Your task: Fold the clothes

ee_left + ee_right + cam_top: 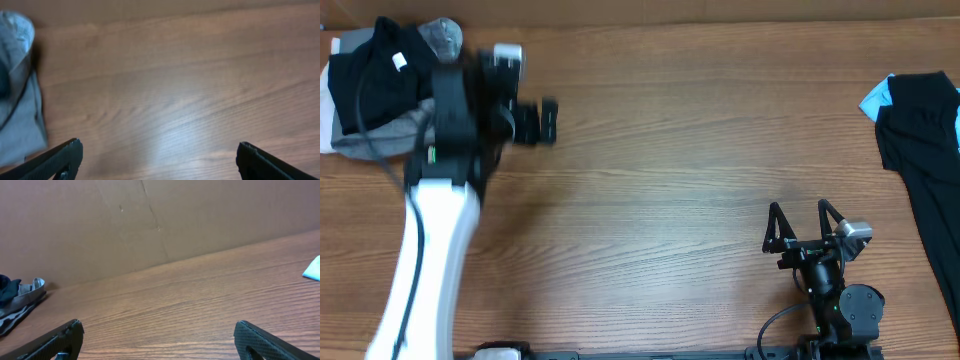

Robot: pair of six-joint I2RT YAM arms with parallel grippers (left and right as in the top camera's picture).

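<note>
- Two lots of clothes lie on a wood-grain table point(670, 170), with a plain brown wall point(150, 220) behind.
- The pile point(370, 90) of black, grey and white clothes is at upper left of the overhead frame. The left gripper point(542, 122) is just right of it, fingers spread, holding nothing.
- The black garment point(930, 150) is at the right edge. The right gripper point(799, 208) is at lower right, spread wide, well apart from it.

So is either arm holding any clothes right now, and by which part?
Nothing is held: the left end effector and right end effector are both open and empty.
</note>
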